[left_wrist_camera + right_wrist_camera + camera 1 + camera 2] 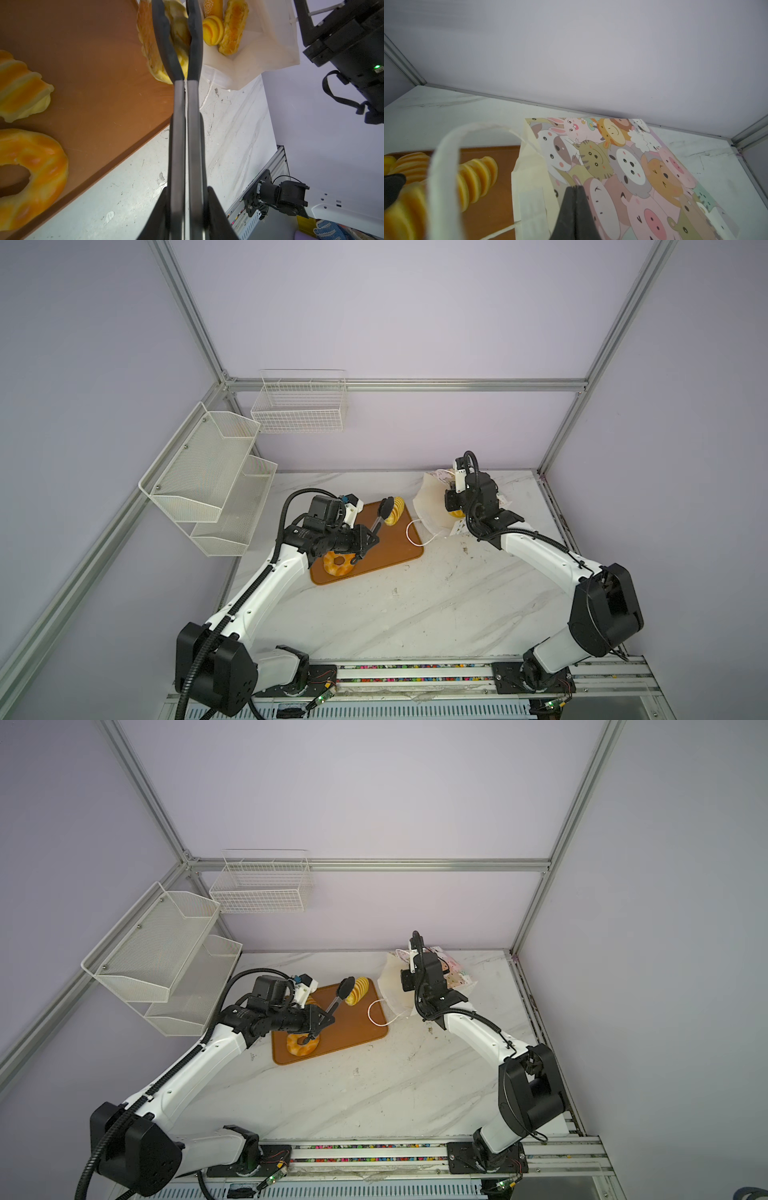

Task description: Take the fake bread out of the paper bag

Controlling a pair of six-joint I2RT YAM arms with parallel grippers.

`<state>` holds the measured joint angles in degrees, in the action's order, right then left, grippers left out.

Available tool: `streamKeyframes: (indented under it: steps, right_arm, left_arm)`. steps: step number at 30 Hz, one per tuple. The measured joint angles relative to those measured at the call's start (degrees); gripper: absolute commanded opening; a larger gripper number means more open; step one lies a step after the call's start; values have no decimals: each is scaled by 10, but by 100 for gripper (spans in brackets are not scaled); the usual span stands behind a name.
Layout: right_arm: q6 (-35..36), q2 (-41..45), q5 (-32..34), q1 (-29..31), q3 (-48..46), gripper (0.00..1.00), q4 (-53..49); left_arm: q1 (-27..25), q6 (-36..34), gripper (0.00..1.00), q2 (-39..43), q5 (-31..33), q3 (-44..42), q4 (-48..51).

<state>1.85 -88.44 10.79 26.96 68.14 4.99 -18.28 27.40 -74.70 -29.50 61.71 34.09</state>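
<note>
My left gripper [365, 545] [187, 191] is shut on the handles of black tongs [380, 518] [178, 124]. The tongs' pads pinch a ridged golden loaf [397, 510] [360, 990] [148, 41] [475, 180] low over the far right corner of the brown tray [386, 549]. A ring doughnut [337, 564] [31, 166] and another ridged loaf [20, 89] lie on the tray. The paper bag [430, 506] [623, 166] lies on its side, mouth toward the tray. My right gripper [451, 497] [576, 187] is shut on its upper rim. Several pieces of fake bread [230, 29] remain inside.
A white cord handle [411, 531] of the bag lies across the tray's right edge. White wire baskets [299, 406] and a mesh shelf [208, 481] hang on the left and back walls. The marble table [415, 605] stretches toward the front rail.
</note>
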Motion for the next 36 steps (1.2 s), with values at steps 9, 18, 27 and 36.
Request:
streamKeyframes:
  steps: [9, 18, 27, 36]
  right_arm:
    - [7, 56, -3, -6, 48, 0, -60]
    - [29, 114, -6, -6, 49, 0, -92]
    - [30, 119, -9, -7, 30, 0, -105]
    - [41, 119, 0, -9, 30, 0, -109]
  left_arm:
    - [31, 22, 0, -133, -35, -30, -107]
    - [97, 12, 0, -162, -50, -33, -119]
    - [128, -46, 0, -222, -46, -25, -67]
    - [131, -80, 0, -239, -22, 40, -19]
